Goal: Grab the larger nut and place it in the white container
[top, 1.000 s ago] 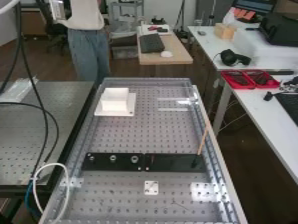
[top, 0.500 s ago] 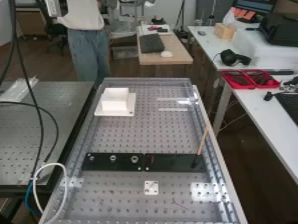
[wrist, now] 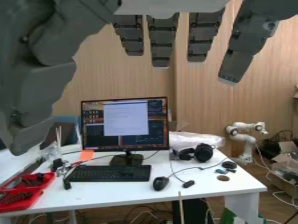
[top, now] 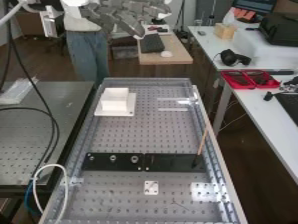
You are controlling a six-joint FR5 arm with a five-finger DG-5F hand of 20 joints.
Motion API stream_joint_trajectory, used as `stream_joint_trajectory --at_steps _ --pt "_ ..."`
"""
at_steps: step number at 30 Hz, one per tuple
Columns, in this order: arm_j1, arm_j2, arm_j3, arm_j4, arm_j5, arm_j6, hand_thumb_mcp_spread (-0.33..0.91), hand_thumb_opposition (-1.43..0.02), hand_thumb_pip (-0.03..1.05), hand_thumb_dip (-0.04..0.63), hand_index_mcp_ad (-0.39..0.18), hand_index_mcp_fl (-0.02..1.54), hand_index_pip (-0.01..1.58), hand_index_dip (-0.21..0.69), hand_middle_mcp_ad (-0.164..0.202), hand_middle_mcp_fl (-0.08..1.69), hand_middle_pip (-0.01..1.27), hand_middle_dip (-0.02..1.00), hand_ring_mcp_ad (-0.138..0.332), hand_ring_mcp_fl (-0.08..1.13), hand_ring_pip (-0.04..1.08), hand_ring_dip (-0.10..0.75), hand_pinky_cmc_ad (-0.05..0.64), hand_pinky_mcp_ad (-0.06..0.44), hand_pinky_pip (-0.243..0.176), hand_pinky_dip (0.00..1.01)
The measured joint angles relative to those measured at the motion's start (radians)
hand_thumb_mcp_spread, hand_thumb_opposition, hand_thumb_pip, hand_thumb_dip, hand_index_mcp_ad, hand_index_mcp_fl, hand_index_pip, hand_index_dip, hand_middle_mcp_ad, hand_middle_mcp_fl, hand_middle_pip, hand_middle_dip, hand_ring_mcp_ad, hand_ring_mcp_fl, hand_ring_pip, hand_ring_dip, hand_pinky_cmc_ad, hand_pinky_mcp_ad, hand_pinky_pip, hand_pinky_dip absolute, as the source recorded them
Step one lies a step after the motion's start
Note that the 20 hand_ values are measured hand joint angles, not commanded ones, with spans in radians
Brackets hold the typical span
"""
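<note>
In the high view, the hand [top: 125, 19] is at the top edge, its fingers extended; the larger nut [top: 113, 158] stands on the black bar [top: 174, 163], between the smaller nut [top: 91, 158] and the bearing [top: 134, 159]; the white container [top: 114, 103] sits farther along the worktop [top: 143, 134], well apart from them; in the wrist view, the hand [wrist: 161, 41] has straight fingers, spread away from its thumb [wrist: 41, 82].

Larger nut [top: 113, 158]: round, metal, on black bar [top: 103, 167], at container's [top: 115, 100] six o'clock in high view. Container: white, boxy, on desk [top: 143, 135].
</note>
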Motion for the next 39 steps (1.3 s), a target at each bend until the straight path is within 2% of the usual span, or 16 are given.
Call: stream_joint_trajectory --at_steps 4,9,11,13,16,20,25,31,33,35,39 --pt "-0.027 0.000 -0.060 0.070 -0.003 0.003 0.20 -0.73 0.55 0.075 -0.026 0.02 0.09 -0.010 0.066 0.00 0.13 0.21 0.169 0.00 0.08 0.103 0.367 0.314 -0.091 0.57" --pt "-0.082 -0.017 -0.142 0.179 -0.019 0.031 0.19 -0.74 0.56 0.077 -0.021 0.02 0.09 -0.040 0.075 0.04 0.13 0.21 0.176 0.00 0.08 0.103 0.363 0.314 -0.091 0.59" --pt "-0.101 -0.025 -0.171 0.222 -0.027 0.044 0.19 -0.74 0.63 0.094 -0.017 0.02 0.10 -0.058 0.073 0.04 0.13 0.21 0.176 0.00 0.08 0.103 0.363 0.311 -0.091 0.58" --pt "-0.121 -0.038 -0.200 0.264 -0.036 0.058 0.20 -0.76 0.65 0.103 -0.017 0.02 0.14 -0.087 0.075 0.05 0.13 0.21 0.178 0.00 0.08 0.103 0.363 0.314 -0.087 0.58" --pt "-0.148 -0.063 -0.238 0.320 -0.052 0.074 0.20 -0.77 0.65 0.113 -0.017 0.02 0.28 -0.101 0.075 0.06 0.13 0.22 0.176 0.00 0.09 0.110 0.363 0.314 -0.093 0.60" --pt "-0.184 -0.109 -0.279 0.380 -0.074 0.096 0.20 -0.79 0.71 0.143 -0.021 0.02 0.41 -0.150 0.075 0.05 0.13 0.22 0.180 0.00 0.09 0.110 0.363 0.314 -0.093 0.60" --pt "-0.220 -0.165 -0.312 0.446 -0.095 0.117 0.20 -0.81 0.72 0.140 -0.023 0.02 0.64 -0.148 0.077 0.05 0.13 0.22 0.180 0.00 0.09 0.110 0.363 0.314 -0.094 0.60" --pt "-0.251 -0.234 -0.325 0.482 -0.131 0.118 0.23 -0.82 0.72 0.159 -0.075 0.02 0.98 -0.148 0.075 0.01 0.13 0.22 0.178 0.00 0.11 0.108 0.363 0.312 -0.094 0.62" --pt "-0.259 -0.260 -0.329 0.495 -0.146 0.111 0.23 -0.84 0.76 0.159 -0.089 0.01 1.09 -0.152 0.077 0.01 0.13 0.22 0.178 0.00 0.10 0.108 0.363 0.312 -0.094 0.63" --pt "-0.264 -0.279 -0.332 0.506 -0.154 0.107 0.24 -0.84 0.78 0.159 -0.099 0.01 1.23 -0.136 0.075 0.01 0.13 0.22 0.178 0.00 0.11 0.108 0.363 0.312 -0.096 0.63" --pt "-0.268 -0.313 -0.348 0.545 -0.158 0.104 0.24 -0.85 0.78 0.159 -0.106 0.01 1.39 -0.080 0.075 0.01 0.13 0.22 0.178 0.00 0.12 0.112 0.363 0.311 -0.106 0.63"
